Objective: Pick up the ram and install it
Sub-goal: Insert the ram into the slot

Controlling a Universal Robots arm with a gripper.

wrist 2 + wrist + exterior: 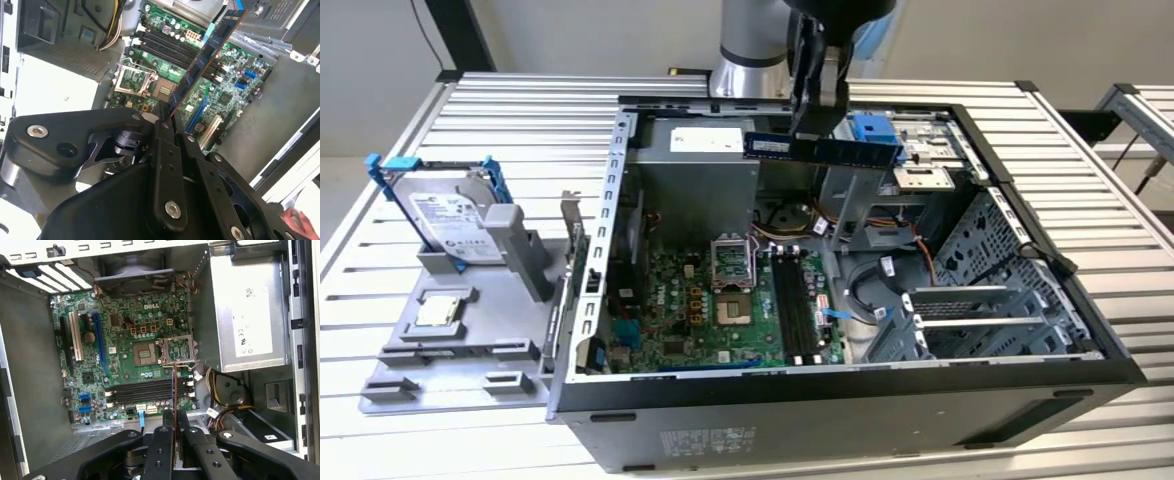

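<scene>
Most of the arm is cut off at the exterior view's top. The gripper [811,125] pinches the ram [841,150], held level above the open case [854,425], well over the motherboard [720,310]. In the first wrist view I see it edge-on above the black slots [142,391]. A hard drive [447,215] stands in a grey fixture [454,365] on the slatted table [520,110], at the exterior view's left.

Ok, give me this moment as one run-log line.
claw: shut on ram | ram: held in the air over open computer case | memory slots: no stick in them | install: not yet done
</scene>
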